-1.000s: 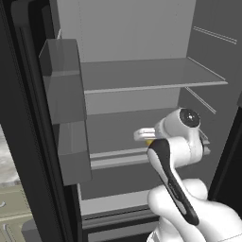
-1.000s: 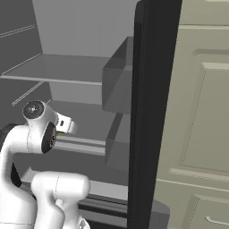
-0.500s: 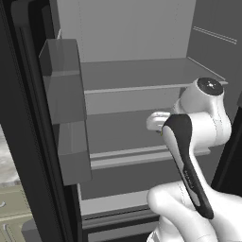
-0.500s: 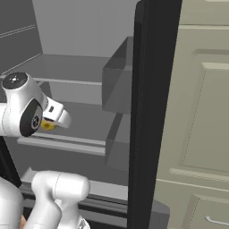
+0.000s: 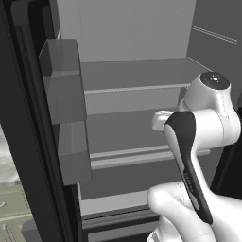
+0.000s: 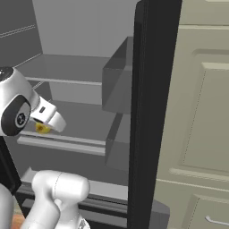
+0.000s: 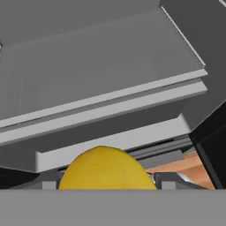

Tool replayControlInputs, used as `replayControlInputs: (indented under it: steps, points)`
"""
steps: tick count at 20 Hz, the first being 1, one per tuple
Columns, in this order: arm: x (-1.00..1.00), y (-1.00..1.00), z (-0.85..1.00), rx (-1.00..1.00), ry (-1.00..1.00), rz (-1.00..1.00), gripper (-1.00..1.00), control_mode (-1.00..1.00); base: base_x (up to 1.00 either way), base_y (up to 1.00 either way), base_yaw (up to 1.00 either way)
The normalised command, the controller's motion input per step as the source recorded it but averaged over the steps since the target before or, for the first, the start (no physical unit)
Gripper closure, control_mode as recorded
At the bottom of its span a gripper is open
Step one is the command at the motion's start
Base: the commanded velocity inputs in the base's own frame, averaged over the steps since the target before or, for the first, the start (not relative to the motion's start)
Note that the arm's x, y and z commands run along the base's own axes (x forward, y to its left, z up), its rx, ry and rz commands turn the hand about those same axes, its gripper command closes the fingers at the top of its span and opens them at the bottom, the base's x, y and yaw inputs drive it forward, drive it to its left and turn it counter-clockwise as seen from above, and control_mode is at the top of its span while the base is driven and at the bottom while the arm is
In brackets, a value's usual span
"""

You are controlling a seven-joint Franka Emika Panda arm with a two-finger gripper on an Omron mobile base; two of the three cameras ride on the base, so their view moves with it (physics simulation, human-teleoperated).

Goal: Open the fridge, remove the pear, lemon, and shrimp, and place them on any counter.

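The fridge [image 5: 132,75] stands open, showing grey shelves. The lemon [image 7: 106,167], bright yellow, sits large between my fingertips in the hand view. The right base view shows the lemon [image 6: 43,129] under the white hand, above the front lip of the middle shelf. My gripper [image 6: 44,126] is shut on it. From the left base side the hand [image 5: 160,120] peeks out from behind the arm's wrist. Pear and shrimp are out of view. A sliver of the counter [image 5: 3,163] appears at the far left edge.
The left door's grey bins [image 5: 64,94] jut in beside the shelves. The black right door [image 6: 152,112] stands edge-on with bins [image 6: 118,76] on its inside, and a cream cabinet panel [image 6: 201,112] lies beyond it. Wooden floor [image 7: 176,165] shows below the fridge.
The arm has risen and its wrist has swung toward the right side of the fridge. The lemon has travelled with the gripper.
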Motion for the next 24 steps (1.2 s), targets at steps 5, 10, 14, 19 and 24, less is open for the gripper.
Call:
replayControlInputs:
  steps: [5, 10, 14, 19, 24]
  points:
    - [-0.47, -0.24, 0.09, 0.0, -0.01, -0.05, 1.0, -1.0, 0.0, 0.0, 0.0]
    - [-0.04, -0.08, 0.09, 0.0, 0.0, 0.0, 1.0, -1.0, 0.0, 0.0, 0.0]
    - [0.0, -0.02, 0.17, 0.0, 0.0, 0.0, 1.0, -1.0, 0.0, 0.0, 0.0]
    - [0.0, 0.0, 0.02, 0.0, 0.0, 0.0, 1.0, 1.0, 0.0, -0.02, 0.0]
    - [0.0, 0.0, 0.0, 0.0, 0.0, 0.0, 1.0, 1.0, -0.34, 0.0, 0.0]
